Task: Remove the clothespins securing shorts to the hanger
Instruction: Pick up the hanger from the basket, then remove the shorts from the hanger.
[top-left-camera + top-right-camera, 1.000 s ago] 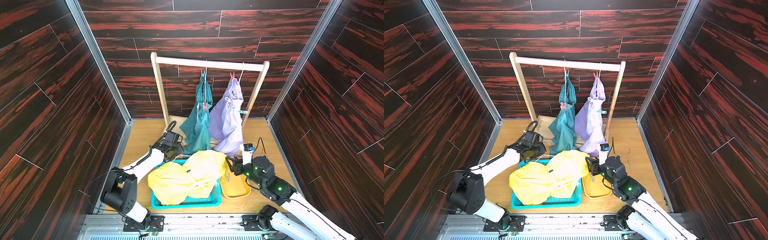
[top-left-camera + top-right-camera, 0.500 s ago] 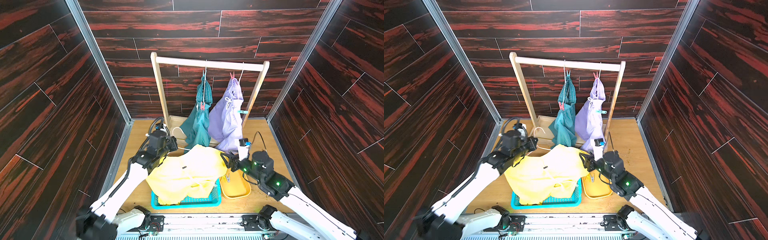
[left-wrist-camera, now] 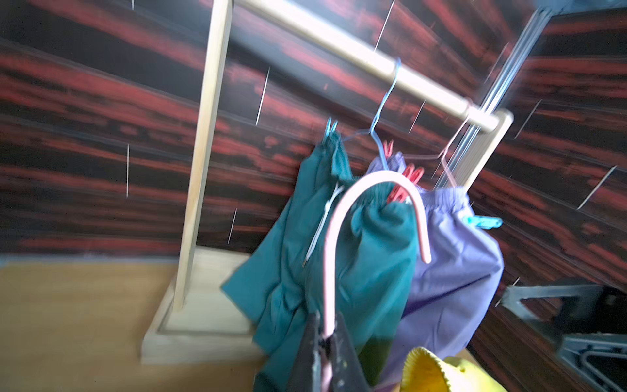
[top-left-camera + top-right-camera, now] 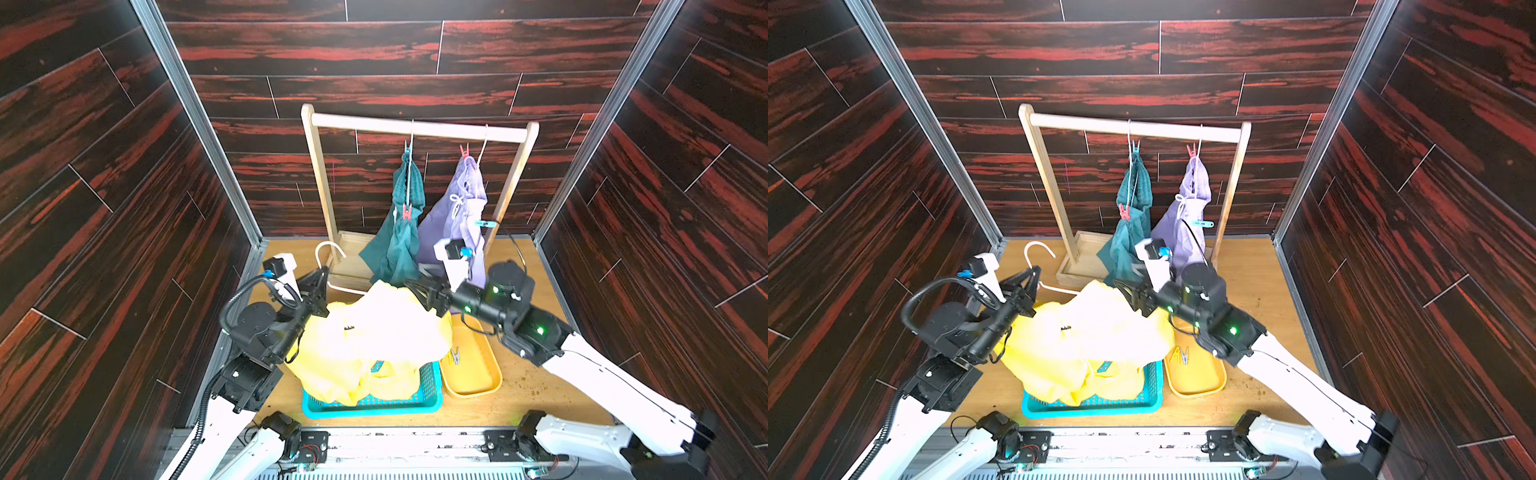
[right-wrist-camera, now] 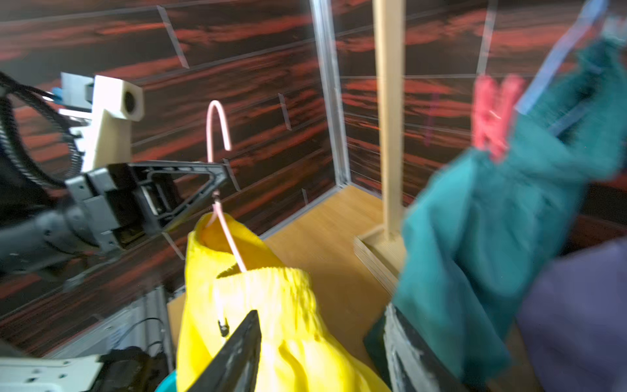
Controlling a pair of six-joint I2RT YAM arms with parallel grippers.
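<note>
Hanger duty was on the left gripper (image 4: 324, 274): its jaws were pressed together on the neck of the pink hanger (image 3: 383, 175), just under the hook. That kept the yellow shorts (image 4: 374, 332) lifted over the teal basket (image 4: 374, 409) instead of slumping into it. My guess is the pinch was there to steady the wire so the other arm could work along the waistband.

The right gripper (image 5: 322, 310) sat at the far end of the yellow shorts with its jaws spread and, as far as I could tell, nothing clamped between them. No pin showed on the yellow pair in any view, though a fold could've hidden one. A yellow clothespin and a grey one lay in the yellow tray (image 4: 478, 386) right beside the basket.

The rest were up on the wooden rack (image 4: 415, 126). The teal shorts (image 4: 399, 249) carried a blue top pin (image 4: 407, 146) and a red lower pin (image 4: 407, 212). The lavender shorts (image 4: 453, 224) had a red top pin (image 4: 464, 150) and a blue side pin (image 4: 485, 224).

Room-wise it was tight. The right arm was just in front of the hanging hems, the rack's post stood near the left gripper, and walls boxed in both sides. Bare worktop (image 4: 523, 374) really only showed around the basket, the tray and the rack.
</note>
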